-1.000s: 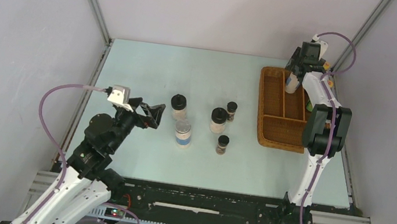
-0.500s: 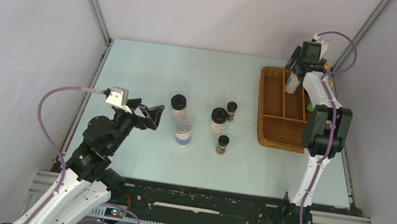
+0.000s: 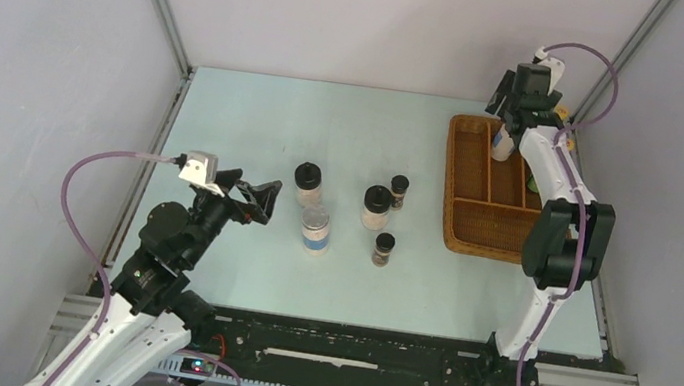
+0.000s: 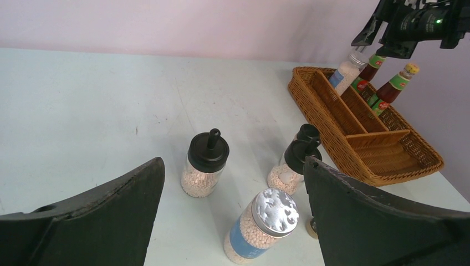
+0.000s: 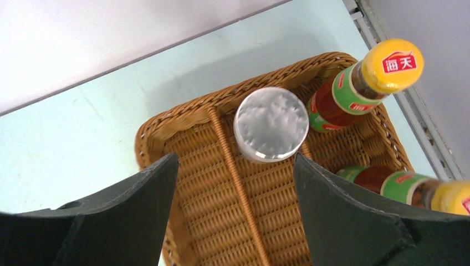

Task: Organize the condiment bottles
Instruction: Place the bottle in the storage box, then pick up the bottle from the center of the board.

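one silver-lidded jar stands upright at the far end of the wicker tray, straight below the right gripper. that gripper's fingers are spread apart above the jar, one to each side, clamped on nothing. the jar's base is right against the tray's long divider; from above it seems to sit on the divider's right side, though the lid hides the foot. just beyond the right finger, a red sauce bottle with an orange cap stands in the tray's right-hand lane, and a second red sauce bottle stands nearer in the same lane, close under that finger.

the other five bottles stand on the bench, well to the left of the tray and ahead of the left gripper, which hovers high with its fingers wide apart and nothing between the pads. closest to it is a second silver-lidded jar, blue label showing. a black-lidded jar stands beyond the left finger's tip, another black-lidded jar just off the right finger's tip, with a tiny dark jar directly behind it. the last tiny dark jar is right of the gripper, mostly hidden by its right finger.
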Robot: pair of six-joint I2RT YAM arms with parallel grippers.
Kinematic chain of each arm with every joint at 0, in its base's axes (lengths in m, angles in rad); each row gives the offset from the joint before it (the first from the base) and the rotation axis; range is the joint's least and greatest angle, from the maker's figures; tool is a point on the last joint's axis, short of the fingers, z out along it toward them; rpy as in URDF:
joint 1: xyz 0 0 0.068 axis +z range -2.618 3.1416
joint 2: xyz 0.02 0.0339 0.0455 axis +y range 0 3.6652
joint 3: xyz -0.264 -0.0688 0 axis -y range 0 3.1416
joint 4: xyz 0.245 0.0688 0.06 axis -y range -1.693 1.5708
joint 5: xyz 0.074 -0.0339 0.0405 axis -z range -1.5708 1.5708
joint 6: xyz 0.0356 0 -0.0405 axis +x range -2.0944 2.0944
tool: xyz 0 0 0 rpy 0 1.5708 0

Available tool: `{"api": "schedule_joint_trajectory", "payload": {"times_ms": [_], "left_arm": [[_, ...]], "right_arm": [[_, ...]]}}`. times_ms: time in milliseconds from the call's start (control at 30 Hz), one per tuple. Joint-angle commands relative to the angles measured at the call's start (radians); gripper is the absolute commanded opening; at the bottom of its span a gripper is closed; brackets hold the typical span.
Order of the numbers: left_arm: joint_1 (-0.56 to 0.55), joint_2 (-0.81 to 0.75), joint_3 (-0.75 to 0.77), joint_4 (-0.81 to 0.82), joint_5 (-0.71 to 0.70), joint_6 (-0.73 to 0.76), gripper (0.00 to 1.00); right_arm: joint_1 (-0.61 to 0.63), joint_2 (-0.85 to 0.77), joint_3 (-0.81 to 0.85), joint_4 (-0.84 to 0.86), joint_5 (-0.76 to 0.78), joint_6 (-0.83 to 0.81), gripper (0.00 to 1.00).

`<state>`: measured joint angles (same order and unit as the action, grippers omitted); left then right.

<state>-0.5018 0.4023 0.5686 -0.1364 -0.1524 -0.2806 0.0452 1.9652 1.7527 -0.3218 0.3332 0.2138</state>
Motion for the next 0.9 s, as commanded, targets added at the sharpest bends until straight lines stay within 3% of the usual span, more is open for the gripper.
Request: {"api": "schedule_joint_trajectory", "payload": {"times_ms": [0,267,533,867], "left_arm": [[-0.004,-0.006,0.002,0.018,0.012,0.005,1.00],[-0.004,0.000,0.042,-0.022,0.000,-0.028,1.00],[-0.004,-0.032,0.063,-0.070,-0.044,-0.069,1.00],[-0.004,-0.089,0.043,-0.112,-0.085,-0.093,1.00]], "right_arm": [[0.051,-0.139,-0.047,-0.001,0.045,-0.026,0.84],[0.220,-0.316,-0.151,-0.068,0.054,-0.033,0.84],[0.479,-0.479,-0.253,-0.123,0.036,-0.085,0.83],[0.744,-0.662,-0.469,-0.060,-0.164,-0.163,0.81]]}}
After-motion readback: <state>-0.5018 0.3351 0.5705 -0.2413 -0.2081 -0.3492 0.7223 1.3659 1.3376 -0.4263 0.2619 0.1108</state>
